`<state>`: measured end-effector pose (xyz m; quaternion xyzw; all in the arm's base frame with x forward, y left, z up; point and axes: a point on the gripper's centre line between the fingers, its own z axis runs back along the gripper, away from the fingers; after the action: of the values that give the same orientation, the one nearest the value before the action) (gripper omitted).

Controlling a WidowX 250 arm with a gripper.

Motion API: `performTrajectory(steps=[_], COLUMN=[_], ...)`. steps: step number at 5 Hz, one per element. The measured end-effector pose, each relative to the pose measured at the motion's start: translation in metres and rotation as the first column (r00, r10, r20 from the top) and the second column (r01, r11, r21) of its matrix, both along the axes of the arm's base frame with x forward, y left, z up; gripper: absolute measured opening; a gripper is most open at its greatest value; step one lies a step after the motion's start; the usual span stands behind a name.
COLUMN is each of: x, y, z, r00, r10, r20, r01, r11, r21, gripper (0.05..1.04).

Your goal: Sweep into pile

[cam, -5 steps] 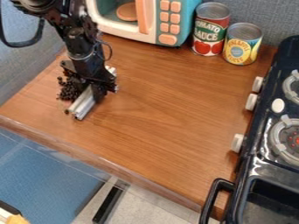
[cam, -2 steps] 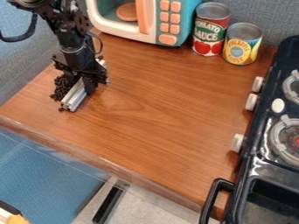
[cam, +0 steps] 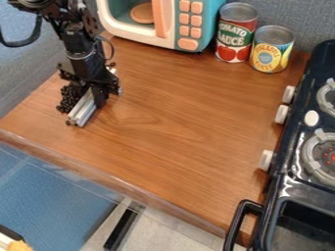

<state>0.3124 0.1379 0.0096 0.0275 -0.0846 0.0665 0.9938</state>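
Well, I have the gripper [cam: 91, 96] clamped on the silver bar [cam: 82, 112], with the dark beads [cam: 68, 98] bunched along its left side. Pushing too hard could roll strays around its near end.

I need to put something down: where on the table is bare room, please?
Bare: the table's middle, between the bar and stove, down to the front edge. Crowded: left, where gripper, bar and beads cluster; back, by microwave and cans.
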Motion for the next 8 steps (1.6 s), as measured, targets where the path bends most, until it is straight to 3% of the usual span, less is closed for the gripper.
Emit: performTrajectory(steps=[1, 2, 3, 5, 6, 7, 8], x=[-0.003, 0.001, 0.009, 0.023, 0.029, 0.042, 0.045], y=[-0.007, -0.026, -0.046, -0.102, -0.129, -0.134, -0.135], z=[0.002, 0.019, 0.033, 0.032, 0.014, 0.004, 0.001], r00=[1.0, 1.0, 1.0, 0.998, 0.998, 1.0, 0.999], r10=[0.01, 0.004, -0.017, -0.042, -0.057, -0.023, -0.019], r20=[-0.027, -0.019, 0.01, 0.039, 0.0, -0.021, -0.032], r01=[-0.011, -0.005, 0.018, 0.044, 0.057, 0.023, 0.018], r11=[0.999, 0.995, 0.994, 0.998, 0.998, 0.999, 0.999], r21=[-0.049, -0.099, -0.112, -0.05, -0.027, -0.022, -0.038], gripper=[0.387, 0.387, 0.387, 0.387, 0.387, 0.45, 0.763])
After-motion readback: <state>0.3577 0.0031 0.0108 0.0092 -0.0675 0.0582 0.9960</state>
